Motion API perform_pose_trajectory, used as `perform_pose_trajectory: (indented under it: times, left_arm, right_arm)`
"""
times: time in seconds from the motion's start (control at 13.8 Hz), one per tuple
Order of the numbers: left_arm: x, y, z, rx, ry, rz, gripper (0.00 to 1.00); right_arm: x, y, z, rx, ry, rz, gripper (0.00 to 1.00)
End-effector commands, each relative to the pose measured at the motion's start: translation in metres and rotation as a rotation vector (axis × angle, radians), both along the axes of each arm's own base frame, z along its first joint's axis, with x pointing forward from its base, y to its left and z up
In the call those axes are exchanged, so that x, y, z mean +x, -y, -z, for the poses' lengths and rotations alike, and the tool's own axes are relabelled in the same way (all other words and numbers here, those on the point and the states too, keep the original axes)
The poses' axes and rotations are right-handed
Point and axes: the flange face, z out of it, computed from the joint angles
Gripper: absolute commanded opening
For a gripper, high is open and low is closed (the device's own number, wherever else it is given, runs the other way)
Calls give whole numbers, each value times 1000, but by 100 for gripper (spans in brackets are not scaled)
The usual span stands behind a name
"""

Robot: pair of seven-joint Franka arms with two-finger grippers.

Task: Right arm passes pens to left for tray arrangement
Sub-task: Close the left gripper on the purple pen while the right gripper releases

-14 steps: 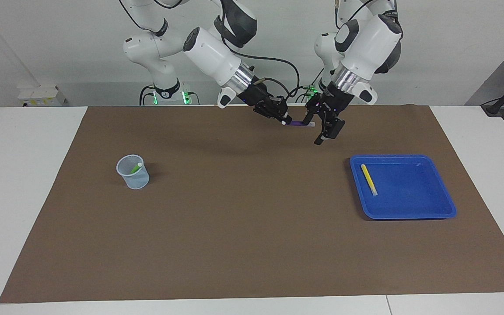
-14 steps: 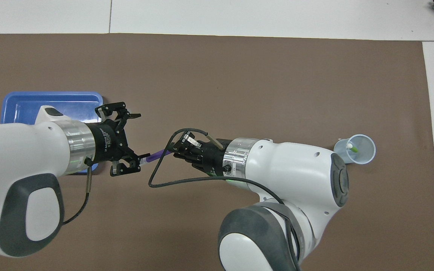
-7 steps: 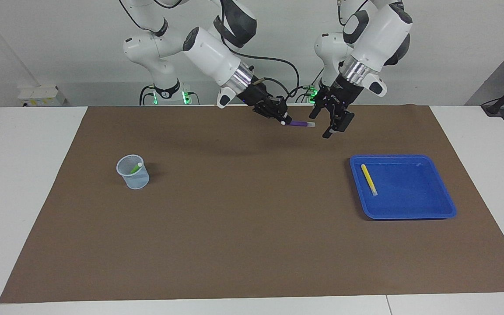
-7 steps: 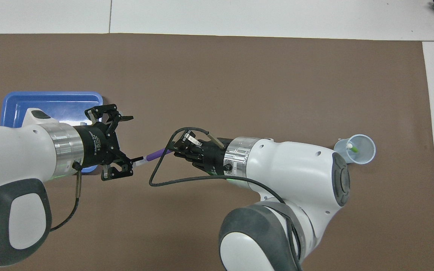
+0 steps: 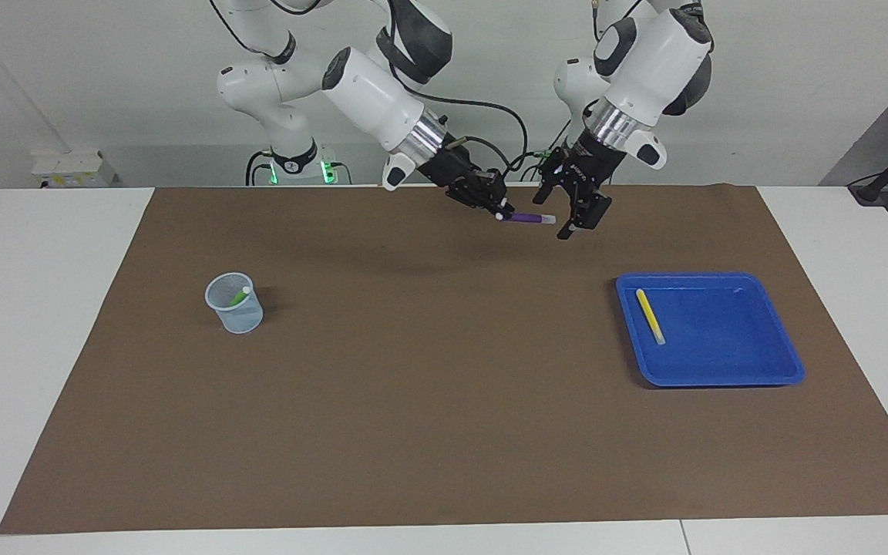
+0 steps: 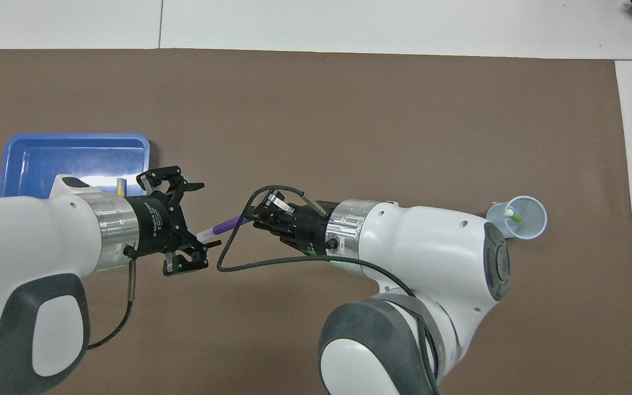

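My right gripper (image 5: 501,210) (image 6: 260,217) is shut on the purple pen (image 5: 525,218) (image 6: 229,223) and holds it level above the mat. The pen's pale end points at my left gripper (image 5: 556,216) (image 6: 209,214), which is open. That end lies between the open fingers, close to one of them; I cannot tell whether it touches. The blue tray (image 5: 721,376) (image 6: 74,144) sits toward the left arm's end of the table. A yellow pen (image 5: 650,316) (image 6: 120,186) lies in it. A green pen (image 5: 240,296) (image 6: 514,215) stands in the pale mesh cup (image 5: 237,312) (image 6: 530,226).
A brown mat (image 5: 428,401) (image 6: 349,120) covers most of the white table. The mesh cup stands toward the right arm's end. A black cable (image 6: 228,263) loops from the right wrist.
The left gripper drew back from the pen's end toward the tray, then came back up to it, open throughout. The right gripper and the purple pen stayed put.
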Motion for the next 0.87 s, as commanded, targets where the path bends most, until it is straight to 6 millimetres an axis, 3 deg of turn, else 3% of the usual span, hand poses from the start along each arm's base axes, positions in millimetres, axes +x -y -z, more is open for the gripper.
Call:
perform_pose_trajectory:
  times: [0.0, 0.14, 0.29, 0.36, 0.8]
  left_arm:
    - [-15, 4, 7, -9, 4, -11, 100]
    - [-25, 18, 15, -8, 31, 9, 100]
    - [-24, 19, 15, -10, 46, 5, 99]
    - [-25, 21, 15, -8, 49, 15, 94]
    - [-24, 23, 13, 2, 68, 74, 22]
  right_arm:
    - [0, -1, -3, 26, -6, 19, 0]
    - [0, -1, -4, 27, -4, 20, 0]
    - [0, -2, -6, 29, -1, 18, 0]
    - [0, -2, -5, 28, -2, 18, 0]
    - [1, -2, -6, 29, 0, 19, 0]
